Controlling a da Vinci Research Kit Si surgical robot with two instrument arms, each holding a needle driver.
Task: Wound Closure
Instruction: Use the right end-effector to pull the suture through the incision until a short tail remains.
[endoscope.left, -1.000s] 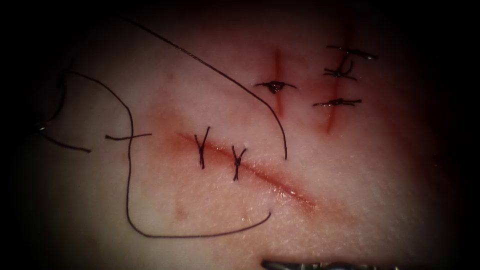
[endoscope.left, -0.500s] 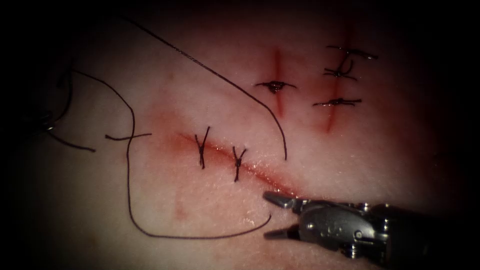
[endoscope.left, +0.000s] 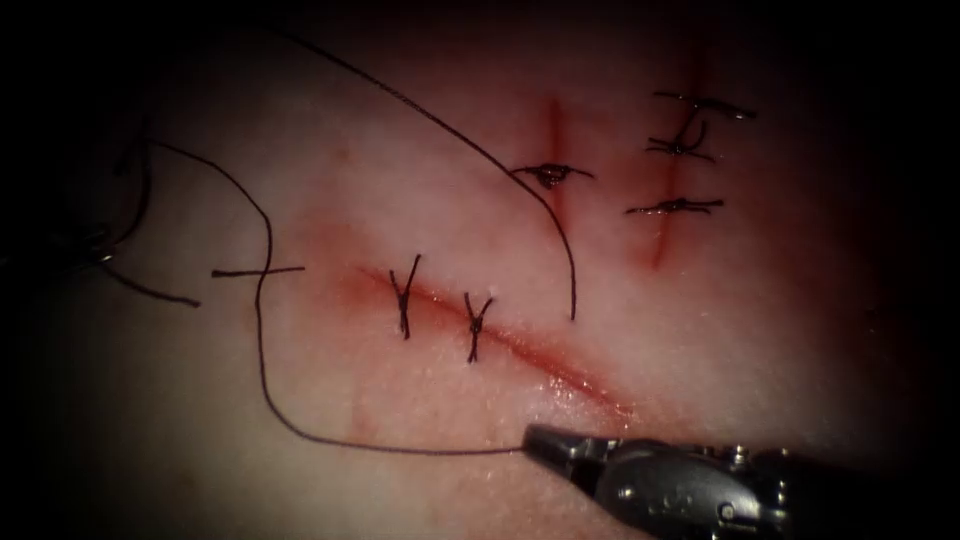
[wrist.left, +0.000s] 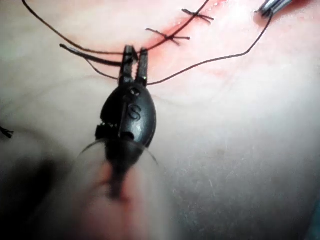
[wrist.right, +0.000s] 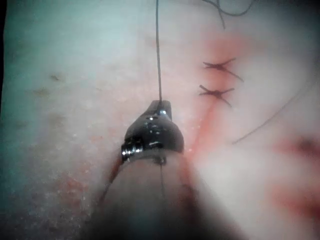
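Thread (endoscope.left: 262, 340) runs in a long dark loop across the tissue (endoscope.left: 750, 330), and I hold one end of it in my right tool (endoscope.left: 535, 438), whose jaws are clamped together on the strand at about six o'clock in the endoscope view. The right wrist view shows that same tool (wrist.right: 160, 107) pinched tight with the thread (wrist.right: 158, 50) leading straight away from its tip.

The cut (endoscope.left: 540, 360) slants from ten o'clock down toward four o'clock, wet with red fluid (endoscope.left: 340, 285). Two stitches (endoscope.left: 405, 295) (endoscope.left: 477, 325) cross its upper half. My right tool sits just at five o'clock from the lower stitch, on the left side of the cut's unstitched end.

My left tool (wrist.left: 135, 52) has its jaws closed on a thicker dark piece that I take for the needle (wrist.left: 92, 56), gripped near one end. The needle lies close over the tissue, and I cannot tell whether its far tip is in it.

Two shorter cuts (endoscope.left: 553, 160) (endoscope.left: 670, 200), both stitched, lie toward one o'clock.
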